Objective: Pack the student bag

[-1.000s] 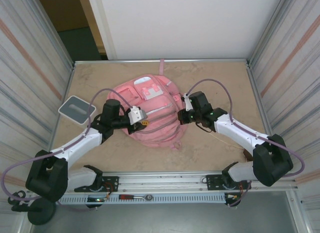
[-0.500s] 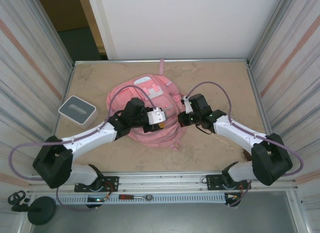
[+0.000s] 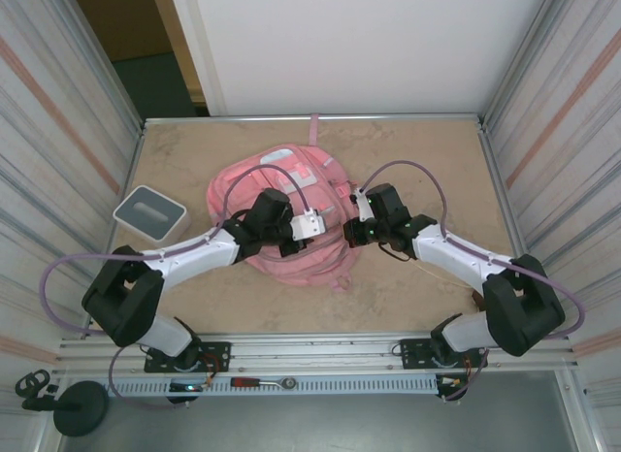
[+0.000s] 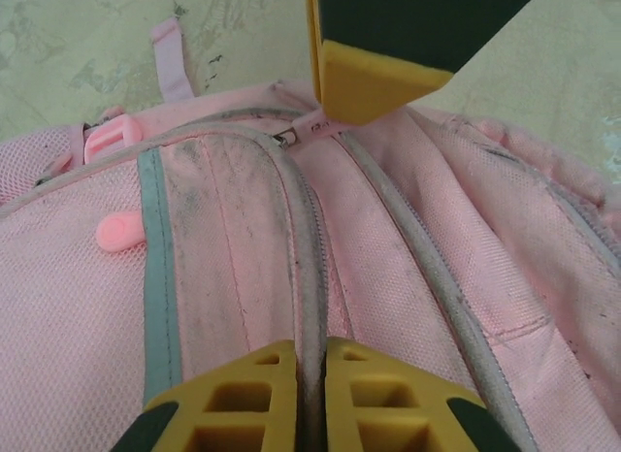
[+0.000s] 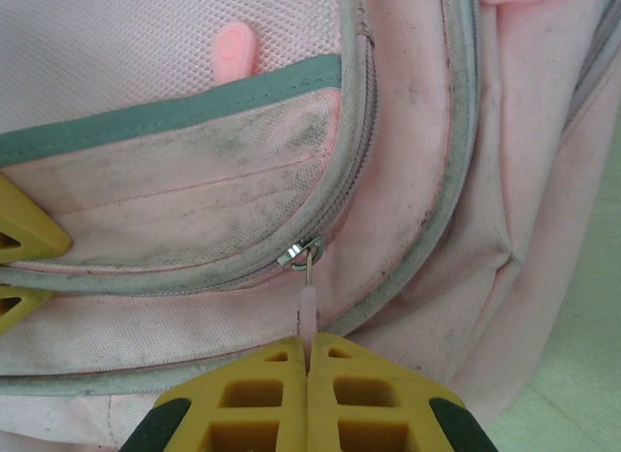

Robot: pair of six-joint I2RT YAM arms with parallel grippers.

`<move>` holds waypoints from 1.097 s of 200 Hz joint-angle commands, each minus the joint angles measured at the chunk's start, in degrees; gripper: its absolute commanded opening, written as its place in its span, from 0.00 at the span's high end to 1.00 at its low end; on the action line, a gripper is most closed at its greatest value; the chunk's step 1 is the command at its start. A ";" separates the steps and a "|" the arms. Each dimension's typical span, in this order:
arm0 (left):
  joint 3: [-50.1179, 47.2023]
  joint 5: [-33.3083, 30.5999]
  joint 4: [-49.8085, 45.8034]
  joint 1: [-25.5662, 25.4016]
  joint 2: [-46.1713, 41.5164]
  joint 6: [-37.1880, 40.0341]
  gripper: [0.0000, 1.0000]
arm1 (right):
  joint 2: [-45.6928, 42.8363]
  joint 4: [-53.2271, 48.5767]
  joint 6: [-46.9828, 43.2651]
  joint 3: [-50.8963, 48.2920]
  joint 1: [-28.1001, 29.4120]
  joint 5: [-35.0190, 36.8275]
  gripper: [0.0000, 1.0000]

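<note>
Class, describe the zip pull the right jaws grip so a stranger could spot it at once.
On the tan table lies a pink backpack. At the corner of its grey-edged pocket sits a metal slider; the zip pull is the thin pink strip running from it into the right arm's shut jaws, unlike the rounded pink tab on the mesh.

student bag (image 3: 309, 180) ctr of table (image 3: 427, 161), top end twd far wall. box (image 3: 149, 212) left of it, apart. L gripper (image 3: 312, 225) on bag ctr, R gripper (image 3: 354, 231) at its right side.
</note>
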 commanded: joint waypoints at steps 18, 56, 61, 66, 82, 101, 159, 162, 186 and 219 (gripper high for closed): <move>-1.86 9.32 3.13 1.29 -3.67 -0.90 1.00 | 1.65 5.99 -0.71 -1.95 0.23 -3.69 0.97; -1.73 9.32 2.64 1.42 -3.67 -0.91 1.00 | 1.85 7.43 -0.24 -3.03 0.36 -4.02 0.90; -1.80 9.32 2.79 1.43 -3.75 -0.96 1.00 | 1.90 7.63 -0.18 -3.15 0.36 -4.12 0.89; -1.87 9.33 2.84 1.38 -3.76 -0.98 1.00 | 1.90 7.86 -0.13 -3.34 0.39 -4.14 0.88; -1.88 9.41 2.93 1.39 -3.84 -1.09 1.00 | 2.02 8.26 0.12 -3.73 0.53 -3.88 0.87; -2.05 9.50 2.84 1.41 -3.93 -1.02 1.00 | 2.16 8.53 0.31 -3.94 0.71 -3.61 0.86; -4.03 13.44 2.82 3.58 -7.22 -1.08 1.00 | 1.54 4.68 0.22 -2.77 0.40 2.06 1.00; -4.27 14.06 2.84 3.93 -7.72 -1.02 1.00 | 1.45 4.14 0.22 -2.68 0.30 2.84 1.00; -6.92 21.72 3.49 7.13 -11.78 0.05 1.00 | -1.09 0.89 0.95 -2.40 -0.93 5.79 1.00; -7.80 33.57 3.56 10.62 -15.10 0.13 1.00 | -7.60 -2.45 1.54 -2.88 -0.55 9.21 1.00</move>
